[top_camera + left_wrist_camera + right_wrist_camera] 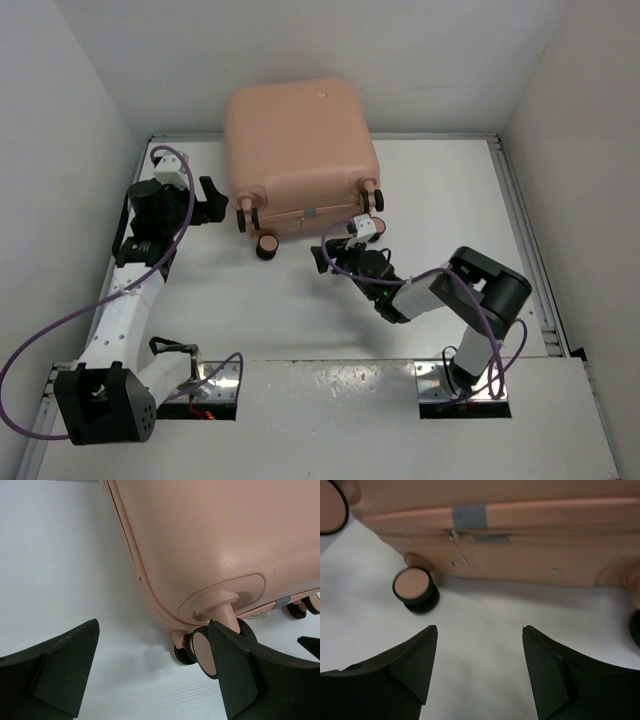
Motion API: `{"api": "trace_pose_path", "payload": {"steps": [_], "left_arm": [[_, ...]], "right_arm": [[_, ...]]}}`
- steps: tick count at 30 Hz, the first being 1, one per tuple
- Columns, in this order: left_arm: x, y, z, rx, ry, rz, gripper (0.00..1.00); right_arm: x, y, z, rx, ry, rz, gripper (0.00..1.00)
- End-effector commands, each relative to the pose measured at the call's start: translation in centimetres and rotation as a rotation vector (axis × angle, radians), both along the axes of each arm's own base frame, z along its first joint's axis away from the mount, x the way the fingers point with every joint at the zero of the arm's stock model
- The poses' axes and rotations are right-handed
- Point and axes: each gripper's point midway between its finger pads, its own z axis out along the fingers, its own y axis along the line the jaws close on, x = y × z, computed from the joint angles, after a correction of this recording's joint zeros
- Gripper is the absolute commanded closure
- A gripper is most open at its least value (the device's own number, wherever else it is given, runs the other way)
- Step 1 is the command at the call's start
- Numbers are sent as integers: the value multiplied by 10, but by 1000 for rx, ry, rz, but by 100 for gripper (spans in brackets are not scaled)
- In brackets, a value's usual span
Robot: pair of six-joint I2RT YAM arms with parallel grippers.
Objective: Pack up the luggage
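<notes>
The salmon-pink luggage (300, 150) lies closed at the far middle of the white table, its small dark wheels toward me. Its lining is hidden. My left gripper (217, 200) is open and empty just left of the luggage's near-left corner. In the left wrist view (154, 625) one finger sits right beside a wheel (202, 652) under the shell (210, 535). My right gripper (330, 252) is open and empty just in front of the luggage's wheeled edge. In the right wrist view (479, 628) it faces the zip seam (520, 535), with a wheel (414, 587) to its left.
White walls close in on both sides and behind. A raised rail (520, 230) runs along the table's right edge. Purple cables (60, 330) loop off both arms. Bare table (450, 200) lies to the right of the luggage.
</notes>
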Motion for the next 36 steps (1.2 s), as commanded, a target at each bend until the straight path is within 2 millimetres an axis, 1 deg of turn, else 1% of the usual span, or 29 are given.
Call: {"api": "trace_pose_path", "payload": {"steps": [1, 2, 3, 4, 5, 6, 7, 8, 9, 10, 11, 13, 14, 15, 16, 17, 18, 20, 25, 26, 27, 28, 29, 30, 31, 33, 35, 36], "left_arm": [[2, -1, 16, -4, -61, 10, 5], [3, -1, 13, -15, -48, 13, 5], [3, -1, 13, -15, -48, 13, 5], [4, -1, 11, -23, -49, 15, 5], [5, -1, 8, -24, -40, 16, 5], [6, -2, 10, -32, -49, 18, 5], [5, -2, 6, -32, -40, 18, 5], [6, -2, 8, -32, -51, 18, 5], [8, 0, 5, -30, -42, 27, 5], [8, 4, 5, -30, -42, 38, 5], [9, 4, 7, -29, -51, 37, 5], [10, 4, 4, -38, -40, 40, 5], [9, 3, 0, -39, -31, 40, 5], [9, 7, 0, -38, -31, 49, 5], [9, 7, 0, -38, -31, 50, 5], [8, 7, -5, -39, -20, 50, 5], [8, 7, -5, -39, -20, 50, 5], [8, 6, -5, -48, -18, 52, 5], [9, 6, -3, -47, -27, 52, 5], [8, 6, -7, -48, -18, 52, 5], [8, 6, -7, -56, -17, 55, 5], [8, 6, -7, -56, -17, 55, 5], [8, 6, -7, -56, -17, 55, 5], [7, 9, -9, -57, -8, 64, 5], [7, 9, -9, -57, -8, 64, 5], [7, 9, -9, -57, -8, 64, 5], [7, 9, -9, -57, -8, 64, 5], [7, 9, -9, -57, -8, 64, 5]], "right_arm": [[29, 22, 46, 119, -126, -54, 31], [30, 26, 43, 122, -128, -48, 31], [33, 33, 44, 128, -139, -38, 31], [34, 36, 44, 127, -148, -36, 31], [36, 39, 38, 126, -155, -38, 31], [36, 44, 40, 126, -168, -33, 33], [37, 50, 46, 137, -184, -25, 34], [38, 52, 35, 122, -173, -26, 36], [41, 56, 40, 139, -181, -30, 36], [42, 58, 39, 134, -186, -28, 36], [43, 63, 34, 136, -181, -25, 36], [48, 67, 38, 140, -201, -29, 36], [48, 70, 37, 140, -202, -25, 37], [49, 71, 35, 134, -202, -28, 37], [51, 74, 39, 140, -213, -26, 39], [52, 74, 39, 141, -214, -32, 39], [52, 74, 37, 139, -212, -35, 40], [53, 75, 40, 142, -222, -41, 40], [59, 76, 41, 139, -233, -65, 40], [62, 79, 44, 132, -248, -68, 40], [62, 80, 44, 129, -253, -67, 40], [64, 80, 39, 120, -248, -74, 40], [69, 81, 46, 123, -265, -89, 40], [72, 80, 46, 120, -268, -99, 40], [74, 80, 44, 110, -271, -108, 43], [76, 81, 46, 114, -282, -113, 48], [76, 81, 47, 123, -285, -118, 51], [77, 81, 50, 125, -292, -125, 51]]}}
